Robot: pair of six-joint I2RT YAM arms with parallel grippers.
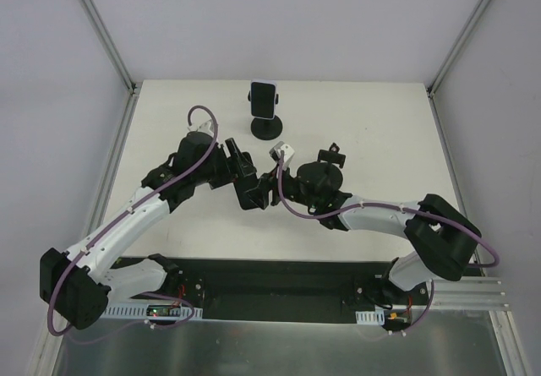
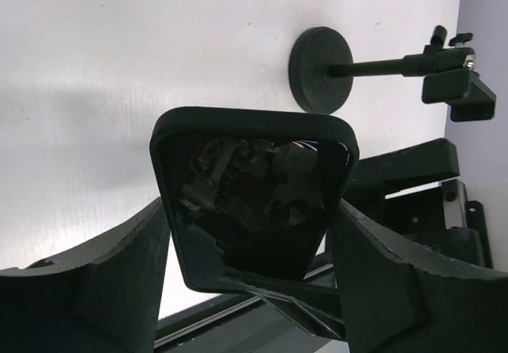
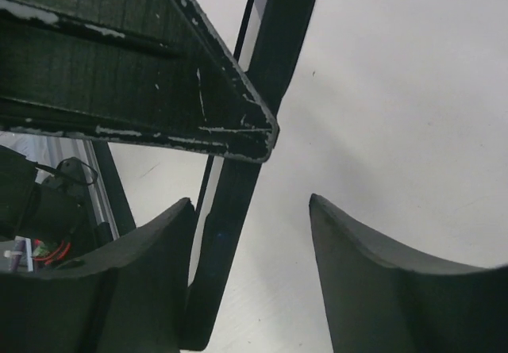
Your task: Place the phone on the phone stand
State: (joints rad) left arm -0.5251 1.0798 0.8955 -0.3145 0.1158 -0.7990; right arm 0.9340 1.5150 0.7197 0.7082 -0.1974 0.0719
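The black phone [image 2: 252,202] stands between my left gripper's fingers, its dark screen facing the left wrist camera. My left gripper [image 2: 248,206] is shut on its sides and holds it above the white table, at mid-table in the top view [image 1: 252,192]. My right gripper [image 3: 248,200] is open. The phone [image 3: 232,210] shows edge-on between its fingers, close to the left finger [image 3: 143,274]; I cannot tell if it touches. The black phone stand [image 1: 266,125] stands at the back centre and also shows in the left wrist view [image 2: 321,69], its clamp [image 2: 459,91] holding nothing.
The two grippers meet tip to tip in the middle of the table [image 1: 363,131]. The right gripper [image 1: 277,183] sits just right of the left one. Grey walls and metal rails [image 1: 106,38] enclose the table on three sides.
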